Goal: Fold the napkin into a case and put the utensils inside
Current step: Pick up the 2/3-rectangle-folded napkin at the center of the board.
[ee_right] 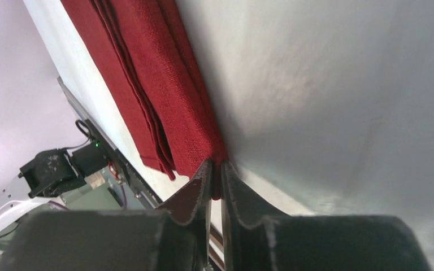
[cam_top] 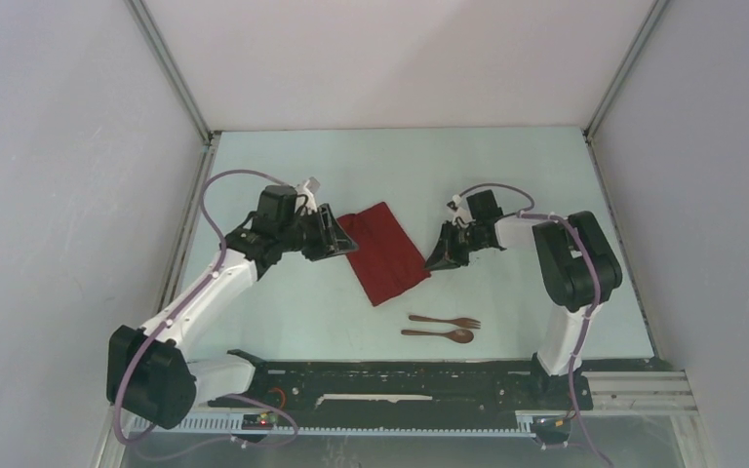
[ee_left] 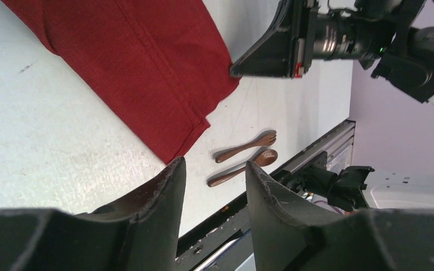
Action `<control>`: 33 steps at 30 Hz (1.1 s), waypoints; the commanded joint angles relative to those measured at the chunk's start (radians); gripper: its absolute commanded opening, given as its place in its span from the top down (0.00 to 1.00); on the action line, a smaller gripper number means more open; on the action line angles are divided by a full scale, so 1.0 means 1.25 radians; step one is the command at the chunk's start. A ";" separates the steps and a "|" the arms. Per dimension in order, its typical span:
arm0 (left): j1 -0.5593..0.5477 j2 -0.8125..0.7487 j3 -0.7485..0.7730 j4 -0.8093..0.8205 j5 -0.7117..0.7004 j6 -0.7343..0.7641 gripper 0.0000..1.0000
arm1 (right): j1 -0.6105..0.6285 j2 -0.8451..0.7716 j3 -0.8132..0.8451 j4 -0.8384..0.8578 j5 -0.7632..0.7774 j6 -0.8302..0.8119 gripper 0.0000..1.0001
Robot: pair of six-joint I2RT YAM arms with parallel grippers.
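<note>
Found folded napkin at middle of table. Pinched its right edge with right gripper. Held left gripper spread, empty, beside left edge. Saw fork, spoon together near front edge

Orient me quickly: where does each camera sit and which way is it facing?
Top external: above and behind, looking down at the table; left arm, right arm, napkin, fork and spoon show.
Left wrist: looks across the napkin toward the right gripper; its open left gripper fills the bottom.
Right wrist: looks along the napkin's folds; its fingers pinch the edge.
Shared: the napkin, in all three.
</note>
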 commanded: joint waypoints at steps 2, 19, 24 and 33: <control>-0.027 -0.024 0.002 -0.030 -0.055 0.026 0.54 | 0.118 -0.079 -0.076 0.121 0.006 0.141 0.89; -0.534 0.435 0.400 -0.380 -0.574 -0.059 0.29 | -0.084 -0.363 -0.274 0.082 0.119 0.165 0.34; -0.556 0.539 0.507 -0.452 -0.597 -0.059 0.29 | -0.143 -0.402 -0.285 0.043 0.120 0.126 0.33; -0.558 0.635 0.535 -0.450 -0.564 -0.066 0.36 | -0.166 -0.429 -0.296 0.039 0.107 0.091 0.31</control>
